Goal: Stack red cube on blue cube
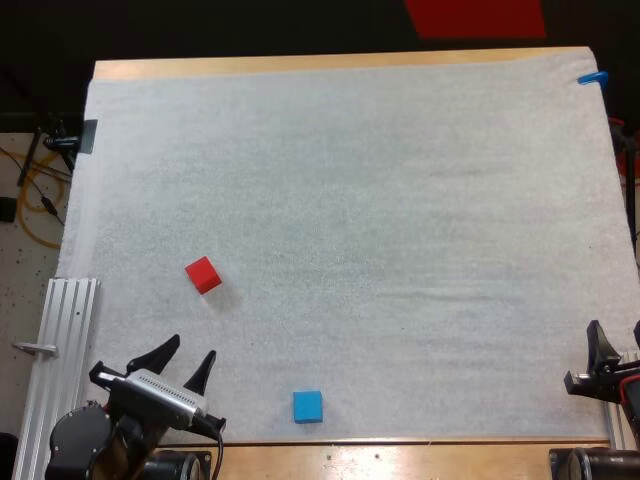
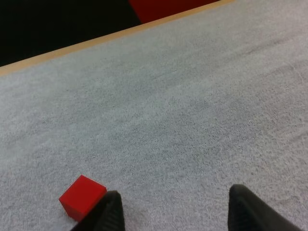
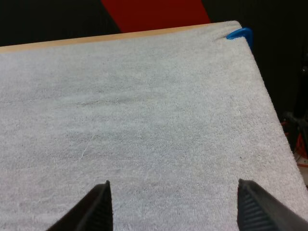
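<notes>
A red cube (image 1: 203, 274) lies on the white mat at the left, some way ahead of my left gripper (image 1: 186, 359). That gripper is open near the table's front left corner, its two black fingers spread with nothing between them. In the left wrist view the red cube (image 2: 82, 197) sits just beside one fingertip (image 2: 111, 211), outside the gap. A blue cube (image 1: 308, 406) rests near the mat's front edge, to the right of the left gripper. My right gripper (image 1: 614, 352) is at the table's right edge, open over bare mat (image 3: 159, 134).
A ribbed aluminium rail (image 1: 62, 340) runs along the mat's left side next to the left arm. The wooden table edge (image 1: 330, 63) borders the mat at the far side.
</notes>
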Available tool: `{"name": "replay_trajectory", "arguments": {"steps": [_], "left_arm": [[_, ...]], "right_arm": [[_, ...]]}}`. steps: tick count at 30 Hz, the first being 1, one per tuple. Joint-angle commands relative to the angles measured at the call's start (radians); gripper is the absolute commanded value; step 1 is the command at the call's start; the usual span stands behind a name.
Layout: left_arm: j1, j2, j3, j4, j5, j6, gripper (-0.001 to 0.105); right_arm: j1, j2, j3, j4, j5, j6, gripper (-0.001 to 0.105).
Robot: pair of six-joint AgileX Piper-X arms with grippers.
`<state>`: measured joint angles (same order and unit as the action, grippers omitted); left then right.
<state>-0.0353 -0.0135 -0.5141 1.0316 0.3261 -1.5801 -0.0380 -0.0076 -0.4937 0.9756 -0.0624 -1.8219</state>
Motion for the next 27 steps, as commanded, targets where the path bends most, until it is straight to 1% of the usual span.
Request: {"name": "replay_trajectory", "arguments": {"steps": [1, 9, 10, 11, 12, 14, 15, 16, 17, 18, 20, 22, 24, 26, 27], "left_arm": [[-0.005, -0.136, -0.001, -0.015, -0.009, -0.014, 0.047], [-0.005, -0.136, -0.001, -0.015, -0.009, -0.016, 0.047], [-0.005, -0.136, -0.001, -0.015, -0.009, -0.016, 0.047], [-0.005, -0.136, -0.001, -0.015, -0.010, -0.016, 0.047], [-0.005, -0.136, -0.001, -0.015, -0.014, -0.016, 0.047], [-0.005, -0.133, -0.001, -0.022, -0.047, -0.043, 0.047], [-0.005, -0.131, -0.005, -0.024, -0.068, -0.053, 0.047], [-0.005, -0.123, -0.009, -0.034, -0.092, -0.069, 0.047], [-0.005, -0.110, -0.016, -0.043, -0.121, -0.077, 0.047], [-0.005, -0.102, -0.022, -0.048, -0.131, -0.077, 0.047], [-0.005, -0.061, -0.053, -0.064, -0.173, -0.077, 0.047], [-0.005, -0.018, -0.080, -0.068, -0.199, -0.077, 0.046], [-0.005, 0.024, -0.113, -0.068, -0.213, -0.077, 0.042], [-0.005, 0.081, -0.151, -0.068, -0.252, -0.077, 0.031], [-0.005, 0.101, -0.161, -0.068, -0.261, -0.077, 0.029]], "right_arm": [[-0.003, -0.044, -0.003, -0.005, -0.002, 0.002, 0.055], [-0.003, -0.044, -0.003, -0.005, -0.002, 0.002, 0.055], [-0.003, -0.044, -0.003, -0.005, -0.002, 0.002, 0.052], [-0.003, -0.044, -0.003, -0.005, -0.002, 0.002, 0.047], [-0.003, -0.044, -0.003, -0.005, -0.002, 0.002, 0.044], [-0.003, -0.040, -0.009, -0.005, -0.002, -0.015, 0.027], [-0.003, -0.037, -0.012, -0.005, -0.002, -0.015, 0.022], [-0.003, -0.030, -0.024, -0.007, -0.002, -0.015, 0.013], [-0.003, -0.018, -0.038, -0.007, -0.002, -0.015, 0.006], [-0.003, -0.011, -0.047, -0.007, -0.004, -0.015, 0.001], [-0.003, 0.028, -0.086, -0.010, -0.015, -0.031, 0.000], [-0.003, 0.067, -0.119, -0.020, -0.039, -0.051, 0.000], [-0.003, 0.107, -0.148, -0.033, -0.068, -0.061, 0.000], [-0.003, 0.173, -0.192, -0.051, -0.107, -0.061, 0.000], [-0.003, 0.190, -0.203, -0.055, -0.123, -0.061, 0.000]]}}
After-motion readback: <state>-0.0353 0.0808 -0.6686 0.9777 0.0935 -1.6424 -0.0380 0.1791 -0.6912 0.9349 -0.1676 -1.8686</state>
